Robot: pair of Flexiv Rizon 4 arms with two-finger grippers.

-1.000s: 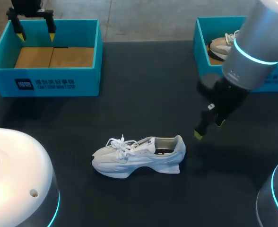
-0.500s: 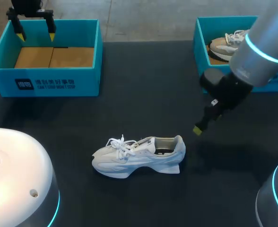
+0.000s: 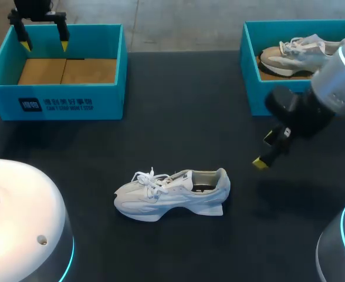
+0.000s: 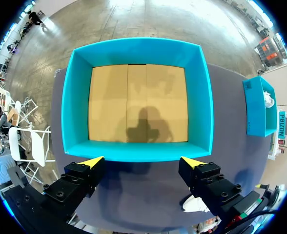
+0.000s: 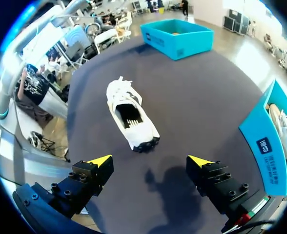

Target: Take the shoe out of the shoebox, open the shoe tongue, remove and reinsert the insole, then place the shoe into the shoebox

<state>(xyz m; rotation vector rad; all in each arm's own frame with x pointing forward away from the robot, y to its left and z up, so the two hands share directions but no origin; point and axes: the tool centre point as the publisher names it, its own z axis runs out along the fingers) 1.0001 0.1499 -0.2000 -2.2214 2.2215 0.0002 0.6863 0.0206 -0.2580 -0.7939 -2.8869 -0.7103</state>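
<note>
Next step, tongue opening: right gripper, fingers apart, must reach the shoe; left gripper likewise open.

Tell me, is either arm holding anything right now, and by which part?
Nothing is held. The left end effector hangs open over the empty shoebox; the right end effector is open, clear of the white shoe.

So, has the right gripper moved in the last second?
Yes. In the head view the right gripper has drawn off to the right, farther from the heel of the white shoe, which has not shifted.
</note>
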